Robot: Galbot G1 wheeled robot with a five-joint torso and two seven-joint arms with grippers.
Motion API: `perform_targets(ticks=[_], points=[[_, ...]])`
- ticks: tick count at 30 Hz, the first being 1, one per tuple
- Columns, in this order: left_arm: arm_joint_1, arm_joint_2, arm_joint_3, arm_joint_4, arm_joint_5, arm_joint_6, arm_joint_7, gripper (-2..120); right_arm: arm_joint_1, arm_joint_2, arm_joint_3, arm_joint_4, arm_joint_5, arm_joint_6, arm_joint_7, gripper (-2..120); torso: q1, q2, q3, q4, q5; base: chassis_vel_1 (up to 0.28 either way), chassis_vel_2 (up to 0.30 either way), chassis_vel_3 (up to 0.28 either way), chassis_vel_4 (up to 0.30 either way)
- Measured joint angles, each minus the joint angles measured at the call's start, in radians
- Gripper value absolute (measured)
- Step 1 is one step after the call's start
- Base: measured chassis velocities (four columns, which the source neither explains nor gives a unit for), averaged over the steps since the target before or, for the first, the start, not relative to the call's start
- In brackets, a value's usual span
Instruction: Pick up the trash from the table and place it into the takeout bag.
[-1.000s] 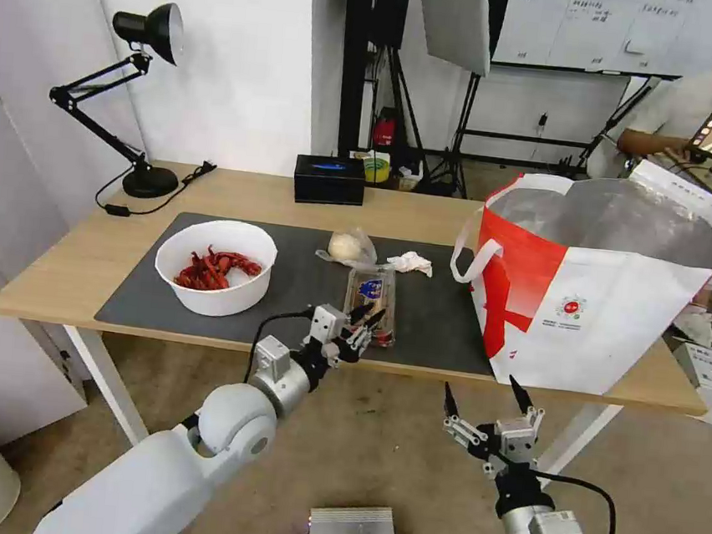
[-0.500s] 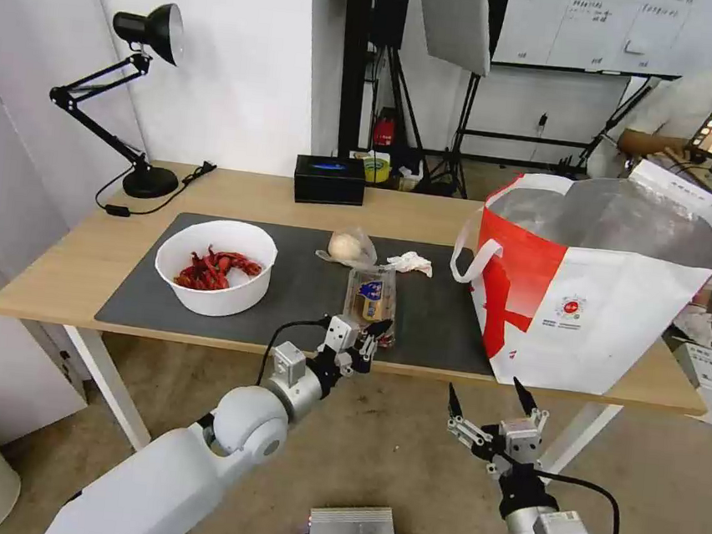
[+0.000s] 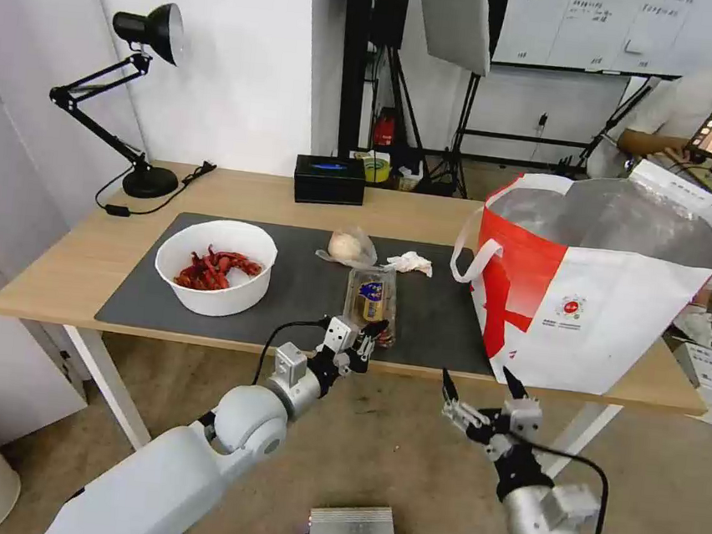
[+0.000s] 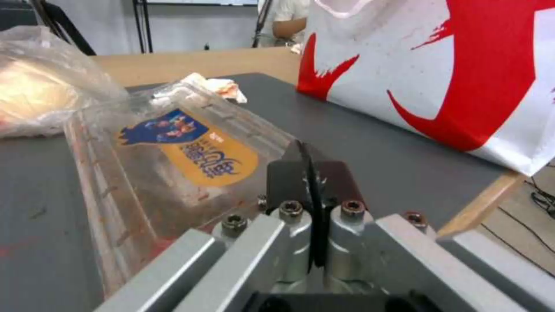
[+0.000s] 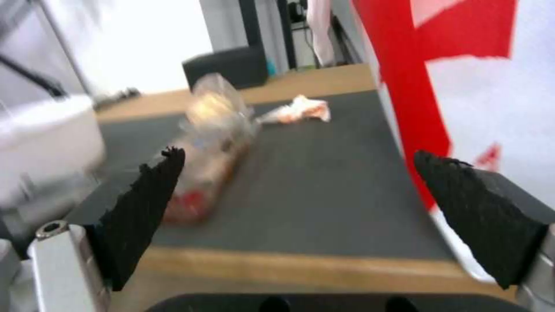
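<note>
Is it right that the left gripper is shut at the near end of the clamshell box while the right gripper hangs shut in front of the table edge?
Not quite. The right gripper is open: the right wrist view shows its fingers spread wide. The rest holds: the left gripper is shut at the near end of the clamshell box, and the right hangs in front of the table edge.

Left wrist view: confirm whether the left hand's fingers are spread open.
No: the left hand has its fingers pressed together at the near end of the clamshell box.

A clear plastic clamshell box (image 3: 371, 302), crumpled white tissue (image 3: 411, 262), clear bag with beige lump (image 3: 347, 247) and white bowl of red shells (image 3: 216, 266) lie on the dark gray mat beside the upright white-and-red takeout bag (image 3: 595, 315)
</note>
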Motion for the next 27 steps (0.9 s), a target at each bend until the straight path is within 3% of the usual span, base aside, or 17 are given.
perform_targets(ticks=[4,5,7,8,11,17,27], points=[[0.003,0.008,-0.001,-0.001,0.002,0.000,0.000,0,0.055,-0.011,0.005,0.017,0.153,-0.052,0.021,100,0.000,0.000,0.000,0.0000,0.0000,0.000,0.000,0.000,0.000],[0.005,0.012,-0.001,-0.003,0.002,-0.001,0.000,0,0.093,-0.015,0.006,0.026,0.260,-0.092,0.044,100,0.000,0.000,0.000,0.0000,0.0000,0.000,0.000,0.000,0.000],[0.006,0.014,-0.001,-0.003,0.002,-0.001,0.000,0,0.105,-0.016,0.007,0.029,0.294,-0.104,0.055,100,0.000,0.000,0.000,0.0000,0.0000,0.000,0.000,0.000,0.000],[0.006,0.017,-0.001,-0.005,0.002,-0.002,0.000,0,0.161,-0.017,0.003,0.034,0.420,-0.144,0.107,100,0.000,0.000,0.000,0.0000,-0.0001,0.000,0.000,0.000,0.000],[0.006,0.020,-0.001,-0.005,0.001,-0.002,0.000,0,0.226,-0.013,-0.001,0.032,0.521,-0.205,0.184,100,0.000,0.000,0.000,0.0001,0.0000,0.000,0.000,0.000,0.000],[0.008,0.020,0.004,-0.007,-0.002,-0.011,-0.001,0,0.296,-0.002,-0.003,0.010,0.589,-0.337,0.264,100,0.000,0.000,0.000,0.0000,0.0000,0.000,0.000,0.000,0.000],[0.007,0.022,0.008,-0.014,-0.010,-0.019,-0.005,0,0.379,0.009,-0.019,-0.049,0.680,-0.372,0.263,100,0.000,0.000,0.000,-0.0001,0.0000,0.000,0.000,0.000,0.000]])
